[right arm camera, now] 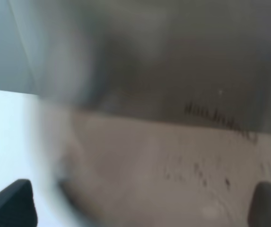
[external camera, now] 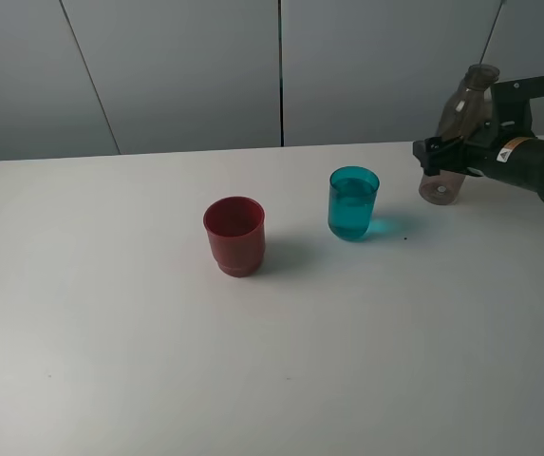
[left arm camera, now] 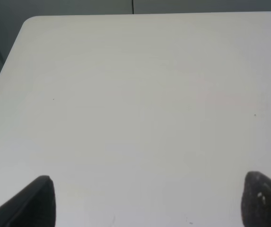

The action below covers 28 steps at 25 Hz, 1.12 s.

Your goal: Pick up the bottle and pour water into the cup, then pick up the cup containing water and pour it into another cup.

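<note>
Clearance mattered most in this step. The right gripper (external camera: 433, 158) stood with its jaws wide apart and the bottle (external camera: 465, 99) upright between them, base on the table (external camera: 110, 342). One fingertip (right arm camera: 8, 204) showed a gap to the bottle's side, so I judged that nothing was gripped (the other side was too blurred to tell touching from just beside). Backing straight out along the fingers' own line, with no sideways swing, looked the safest way to leave so tall and slim a thing standing. Ahead of the fingertips, near, stood the blue cup (external camera: 353, 203) with water in it. The grasp on it would need to be level and gentle so nothing slopped over. Farther out past it stood the red cup (external camera: 234, 236), apparently empty. The left gripper (left arm camera: 147, 203), well apart from all of this, had its fingers spread wide over bare table with nothing between them.
</note>
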Each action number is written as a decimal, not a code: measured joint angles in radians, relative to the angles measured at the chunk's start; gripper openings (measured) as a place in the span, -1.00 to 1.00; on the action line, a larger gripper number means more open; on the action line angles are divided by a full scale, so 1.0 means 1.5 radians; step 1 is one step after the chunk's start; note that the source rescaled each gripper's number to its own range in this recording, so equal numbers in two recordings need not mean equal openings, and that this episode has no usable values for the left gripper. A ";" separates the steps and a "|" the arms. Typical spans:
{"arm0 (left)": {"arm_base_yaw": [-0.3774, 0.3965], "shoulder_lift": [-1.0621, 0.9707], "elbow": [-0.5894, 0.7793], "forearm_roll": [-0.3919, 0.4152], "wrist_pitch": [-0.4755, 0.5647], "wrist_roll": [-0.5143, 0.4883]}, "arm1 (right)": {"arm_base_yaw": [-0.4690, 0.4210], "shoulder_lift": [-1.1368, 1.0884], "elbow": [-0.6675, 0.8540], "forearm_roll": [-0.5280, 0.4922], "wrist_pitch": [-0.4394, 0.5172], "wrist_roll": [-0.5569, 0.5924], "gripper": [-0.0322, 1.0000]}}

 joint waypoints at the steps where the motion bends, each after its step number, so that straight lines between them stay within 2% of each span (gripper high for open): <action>1: 0.000 0.000 0.000 0.000 0.000 0.000 | 0.000 -0.009 0.008 -0.001 0.000 -0.001 0.99; 8: 0.000 0.000 0.000 0.000 0.000 0.000 | 0.000 -0.059 0.084 -0.001 0.002 -0.003 0.99; 14: 0.000 0.000 0.000 0.000 0.000 0.000 | 0.000 -0.099 0.148 -0.001 0.068 -0.003 0.99; 18: 0.000 0.000 0.000 0.000 0.000 0.000 | 0.000 -0.136 0.204 -0.053 0.081 -0.003 0.99; 23: 0.000 0.000 0.000 0.000 0.000 0.000 | 0.022 -0.165 0.283 -0.119 0.071 0.000 0.99; 28: 0.000 0.000 0.000 0.000 0.000 0.000 | 0.068 -0.165 0.303 -0.143 0.002 0.000 0.99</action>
